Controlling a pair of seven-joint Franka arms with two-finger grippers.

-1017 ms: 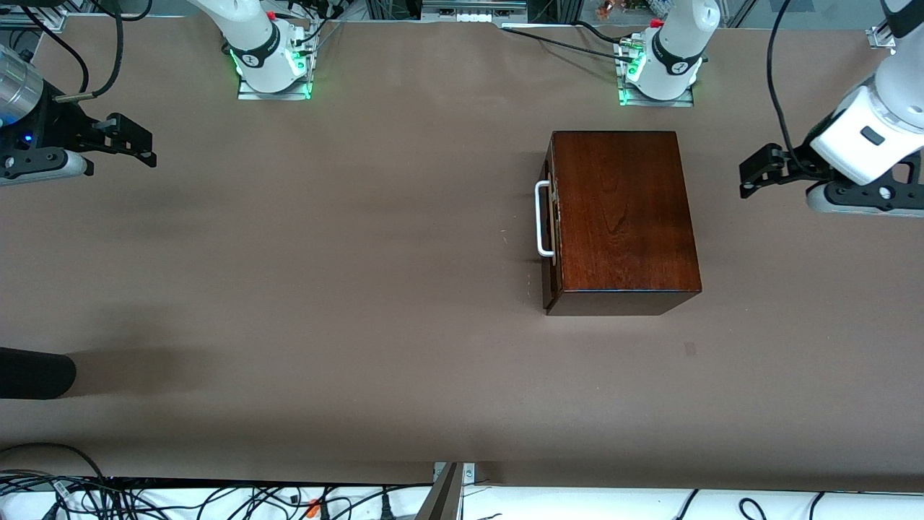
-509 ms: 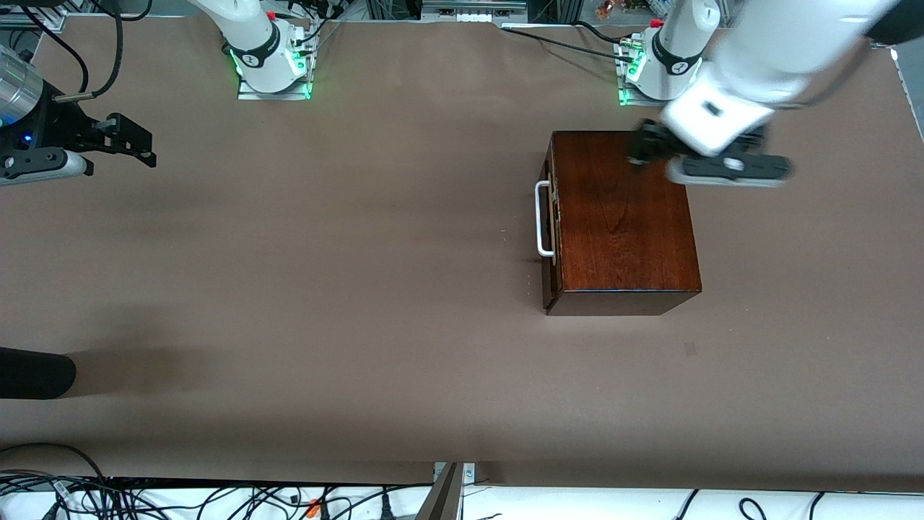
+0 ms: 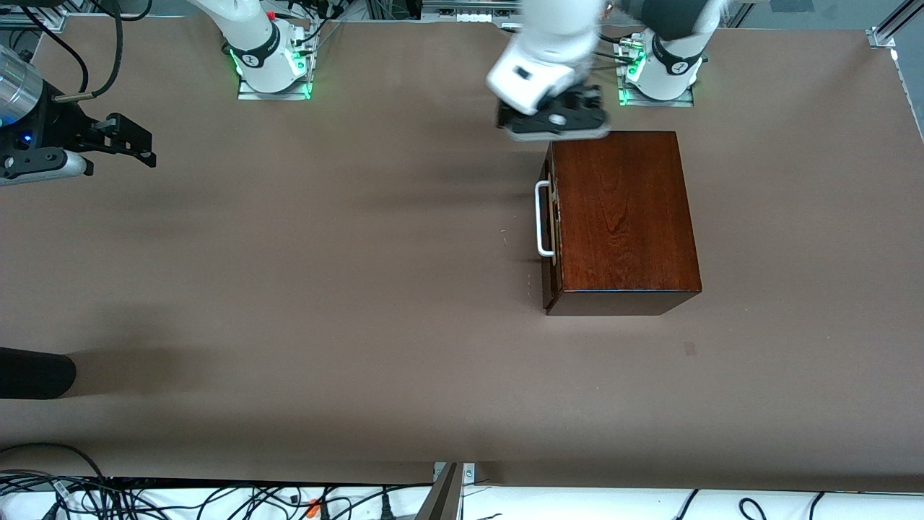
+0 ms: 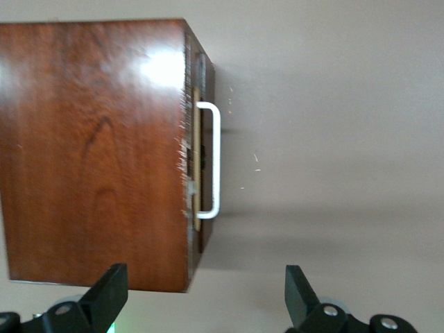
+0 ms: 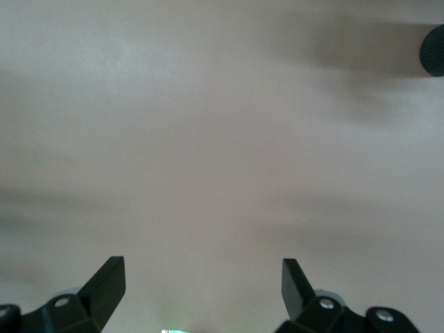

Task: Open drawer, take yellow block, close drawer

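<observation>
You are at the very start: the drawer (image 3: 550,220) is sitting shut in the box (image 3: 621,217), its front flush, its white handle (image 3: 540,219) untouched. The block is not showing anywhere; judging by the task, it is lying inside the shut drawer.

The left gripper (image 4: 201,302) is hanging over the table just beside the box's corner, on the side toward the arm bases, fingers spread wide and holding nothing. In the left wrist view the handle (image 4: 214,159) is lying ahead of the fingers (image 4: 109,291), well apart from them.

The right gripper (image 3: 126,141) is waiting well apart from the box, at the right arm's end of the table, fingers spread, empty.

All three steps are remaining: pull, pick, push.
</observation>
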